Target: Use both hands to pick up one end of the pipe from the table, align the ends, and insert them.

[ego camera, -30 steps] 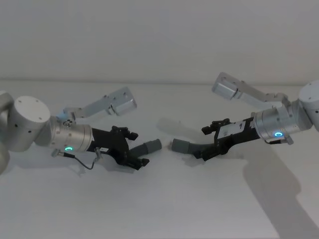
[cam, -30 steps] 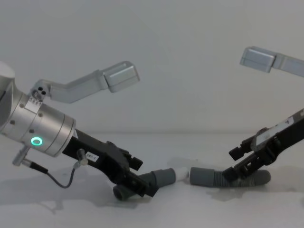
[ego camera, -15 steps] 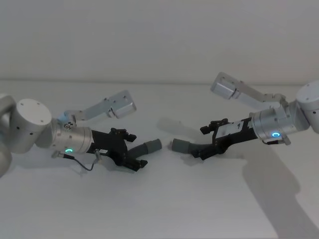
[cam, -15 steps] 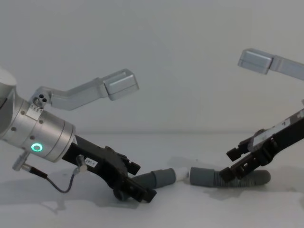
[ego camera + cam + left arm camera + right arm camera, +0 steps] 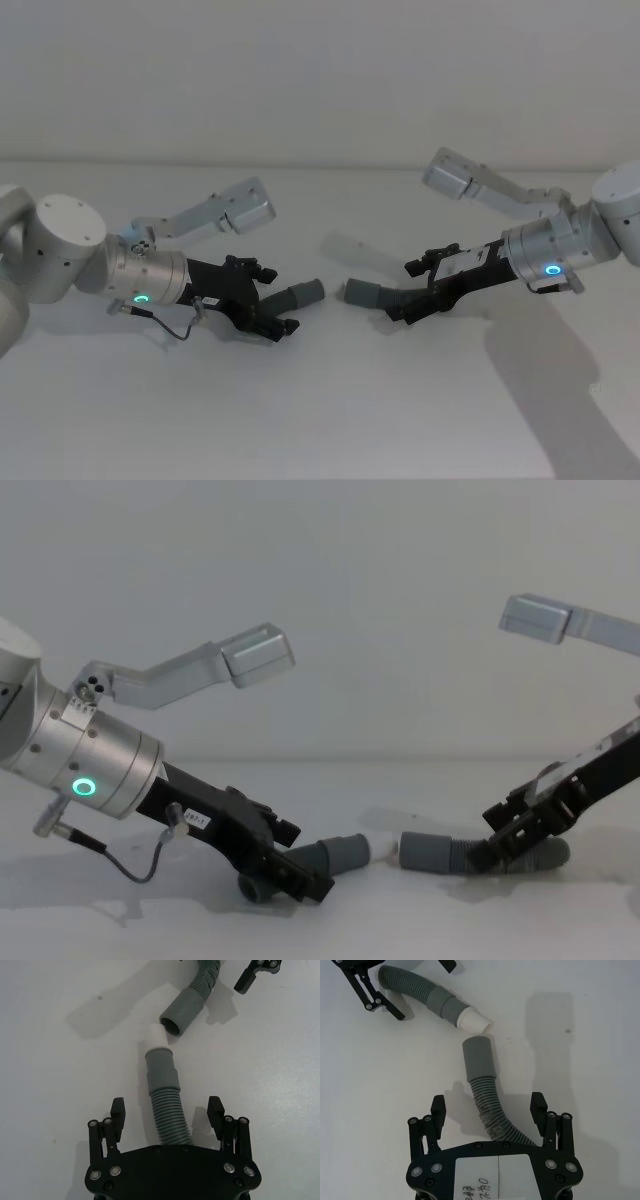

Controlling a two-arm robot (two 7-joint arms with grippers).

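Observation:
Two dark grey corrugated pipe pieces lie end to end on the white table [image 5: 320,400]. The left piece [image 5: 165,1095] has a cuff with a white tip [image 5: 155,1035] that almost touches the open cuff [image 5: 184,1010] of the right piece. My left gripper [image 5: 278,298] is open and low, its fingers straddling the left piece's ribbed part without touching it. My right gripper [image 5: 402,292] is open too and straddles the curved right piece [image 5: 482,1080] behind its cuff [image 5: 478,1057]. From the side, both cuffs [image 5: 345,852] [image 5: 425,850] rest near the table.
Each arm's silver wrist-camera mount juts up above its gripper, one on the left [image 5: 240,207] and one on the right [image 5: 452,172]. A thin grey cable [image 5: 175,330] hangs under the left wrist. Bare white table lies in front of the pipes.
My left gripper dipped a little, then eased forward along its piece. My right gripper sank slightly lower over its piece. Both pieces stayed where they were.

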